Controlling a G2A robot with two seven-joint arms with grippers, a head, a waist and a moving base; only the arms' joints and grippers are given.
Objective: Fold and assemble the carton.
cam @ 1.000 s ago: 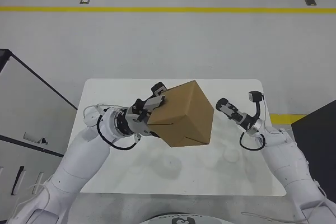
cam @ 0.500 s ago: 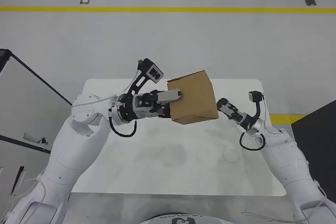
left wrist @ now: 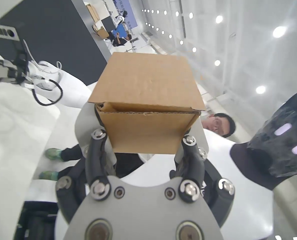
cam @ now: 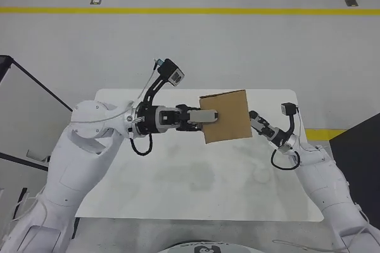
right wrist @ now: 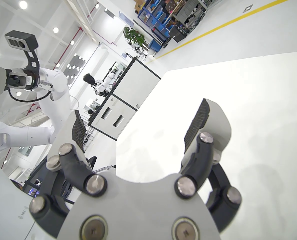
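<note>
A brown cardboard carton (cam: 226, 116), folded into a box shape, hangs in the air above the far part of the white table (cam: 177, 183). My left gripper (cam: 210, 116) is shut on two opposite sides of the carton's body, seen close up as the carton (left wrist: 146, 106) clamped between the fingers (left wrist: 98, 146). My right gripper (cam: 252, 117) sits just to the right of the carton, close to its side. In the right wrist view its own gripper (right wrist: 141, 123) stands open with nothing between the ribbed pads (right wrist: 197, 123).
A grey cabinet (cam: 19, 120) stands left of the table, and a dark panel (cam: 367, 145) stands to its right. The table surface (right wrist: 238, 101) carries nothing else. A yellow floor line (cam: 190, 11) runs beyond the table.
My left arm has swung the carton to the right, turning it so a flat face looks upward. The carton now sits close beside my right gripper, which has barely moved.
</note>
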